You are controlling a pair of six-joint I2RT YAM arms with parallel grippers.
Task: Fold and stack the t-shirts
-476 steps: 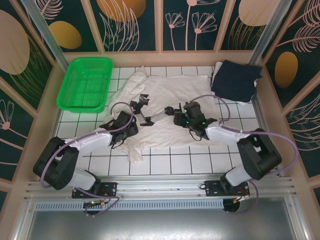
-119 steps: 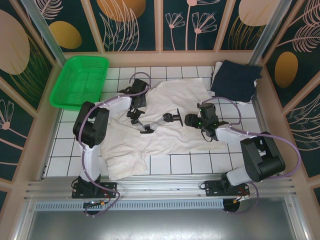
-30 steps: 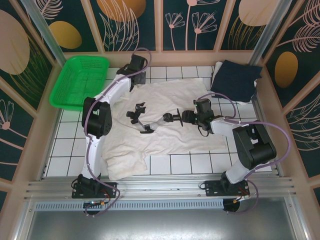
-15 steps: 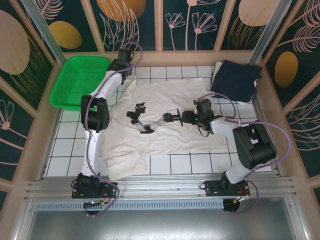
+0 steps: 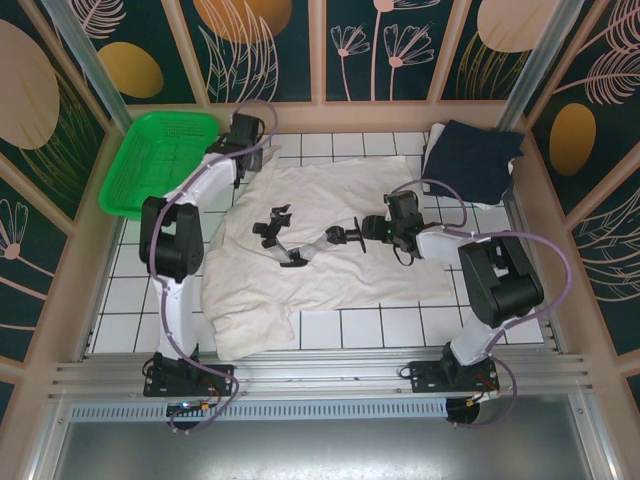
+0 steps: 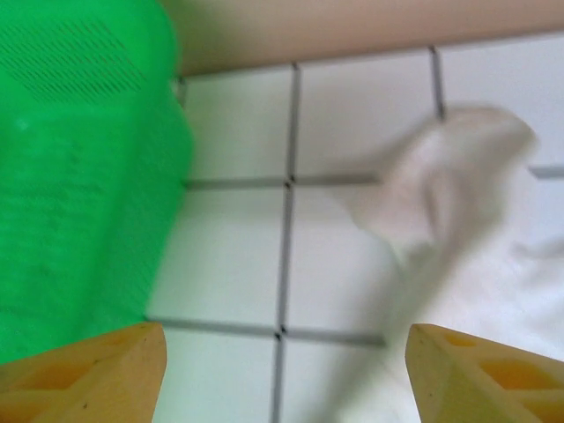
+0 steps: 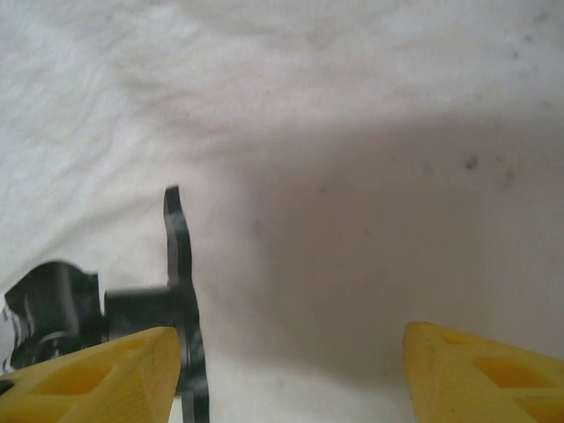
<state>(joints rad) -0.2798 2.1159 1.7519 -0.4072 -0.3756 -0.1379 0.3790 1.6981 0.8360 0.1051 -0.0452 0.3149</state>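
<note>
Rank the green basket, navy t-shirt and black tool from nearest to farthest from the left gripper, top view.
1. green basket, just left of the left gripper.
2. black tool, mid-table on the cream t-shirt.
3. navy t-shirt, far right corner.

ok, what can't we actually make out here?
- Black jointed object on the cream t-shirt: too small in the top view, blurred and partly behind the right gripper in the right wrist view.
- Navy t-shirt: folds lost in dark cloth, top view.
- Left gripper: finger bases cut off by the bottom edge, left wrist view.
- Green basket: blurred, cropped by the left edge, left wrist view.
</note>
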